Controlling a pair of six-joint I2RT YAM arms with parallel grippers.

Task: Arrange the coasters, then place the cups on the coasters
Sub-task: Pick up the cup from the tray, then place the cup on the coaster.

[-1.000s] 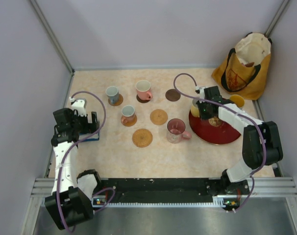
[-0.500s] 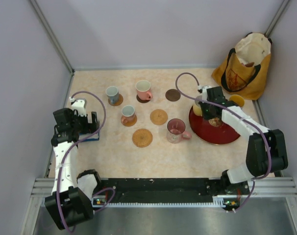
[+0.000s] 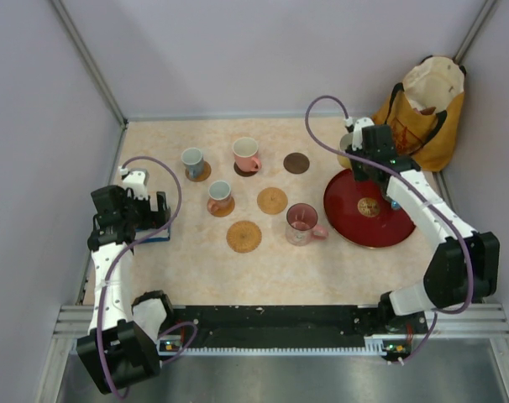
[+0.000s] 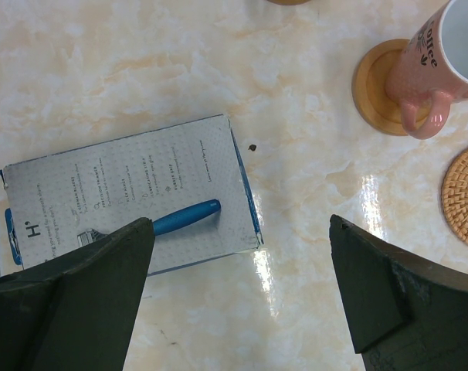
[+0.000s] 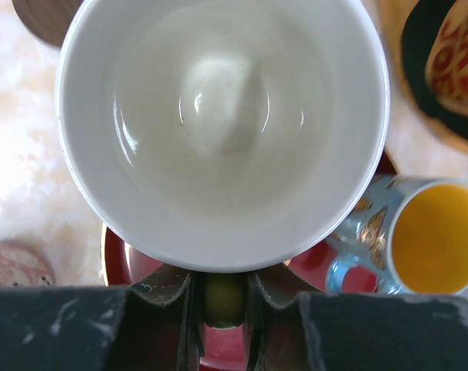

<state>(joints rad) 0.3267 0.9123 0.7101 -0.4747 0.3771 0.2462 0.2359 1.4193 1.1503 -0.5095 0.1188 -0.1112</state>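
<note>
- Left gripper (image 4: 239, 246) hangs nearest, on the left side of the table, jaws spread wide with nothing in them. Right under it is a white-and-blue packet (image 4: 126, 193), flat on the table.
- A bare tan coaster (image 3: 244, 237) sits in the middle near the front, nothing on it.
- Just right of that is a patterned pink cup (image 3: 301, 224), standing on bare table with its handle pointing at the red tray (image 3: 355, 233), just beside the rim.
- A step further back, a small pink cup (image 3: 219, 196) stands on its own coaster (image 4: 373, 86). A second bare tan coaster (image 3: 272, 200) lies to the right of it.
- Back row, left to right: a blue-grey cup (image 3: 192, 159) on a coaster, a taller pink cup (image 3: 246, 154) on a dark coaster, then a dark brown coaster (image 3: 296, 163) with nothing on it.
- Right gripper (image 5: 225, 300) is up over the far edge of the tray, pinched tight on the handle of the yellow cup (image 5: 218, 116), which is upright and empty with a white inside.
- The blue cup (image 5: 431, 241) with the yellow inside is just beside it at the tray's far right, mostly hidden under the arm in the top view.
- The yellow-orange bag (image 3: 418, 117) slumps in the far right corner.
</note>
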